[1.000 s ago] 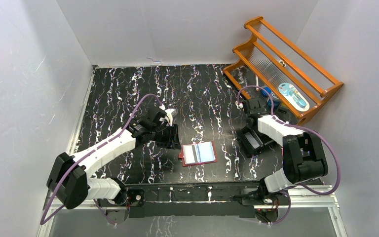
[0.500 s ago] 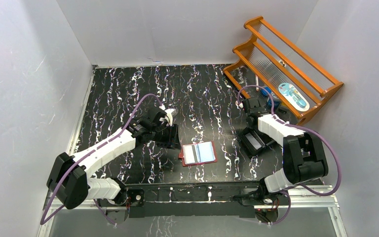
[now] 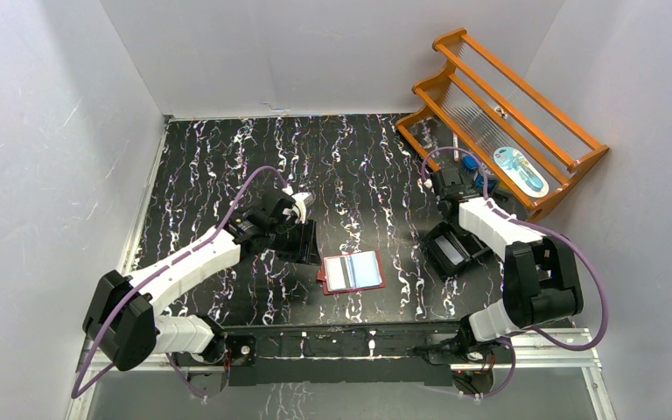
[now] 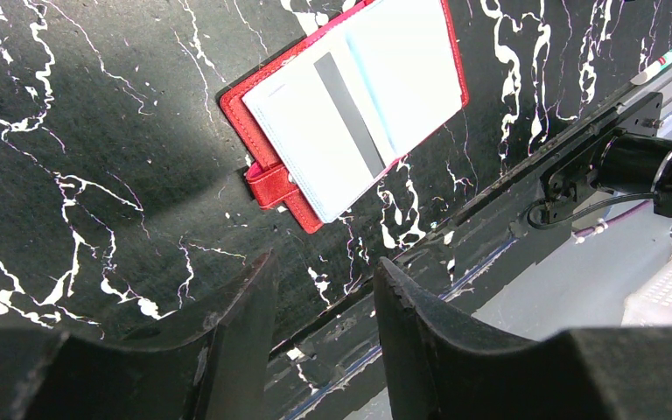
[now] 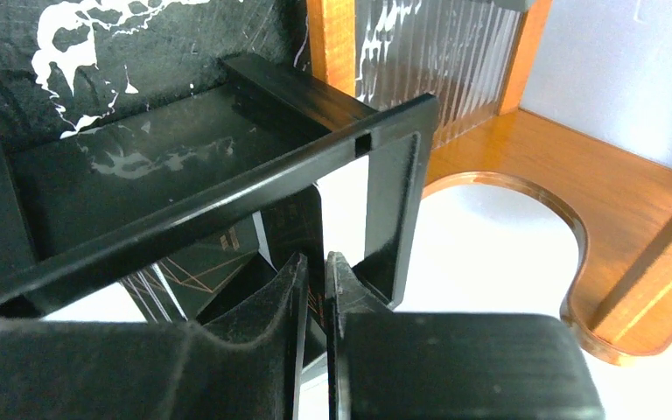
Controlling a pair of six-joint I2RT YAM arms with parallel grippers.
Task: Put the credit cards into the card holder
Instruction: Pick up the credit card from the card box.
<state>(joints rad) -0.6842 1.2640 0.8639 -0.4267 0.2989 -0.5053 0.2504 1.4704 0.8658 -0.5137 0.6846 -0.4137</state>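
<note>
The dark red card holder [image 3: 353, 271] lies open on the black marbled table, its pale pockets facing up; in the left wrist view the card holder [image 4: 359, 96] shows a dark stripe inside. My left gripper [image 3: 302, 241] hovers just left of it, and in its own view the left gripper [image 4: 324, 262] is open with nothing between the fingers. My right gripper [image 3: 449, 219] is at the black open box [image 3: 451, 249]. In the right wrist view the right gripper [image 5: 315, 271] is pinched on the edge of a thin dark credit card [image 5: 315, 302] with fine orange lines.
An orange wooden rack [image 3: 507, 114] with a ribbed clear shelf stands at the back right, close behind the right gripper; its base [image 5: 525, 175] shows beyond the box rim [image 5: 227, 197]. A second dark card [image 5: 197, 262] lies in the box. White walls enclose the table.
My right gripper's jaws have closed and the wrist has risen slightly, still at the black box. The left arm and card holder have not moved.
</note>
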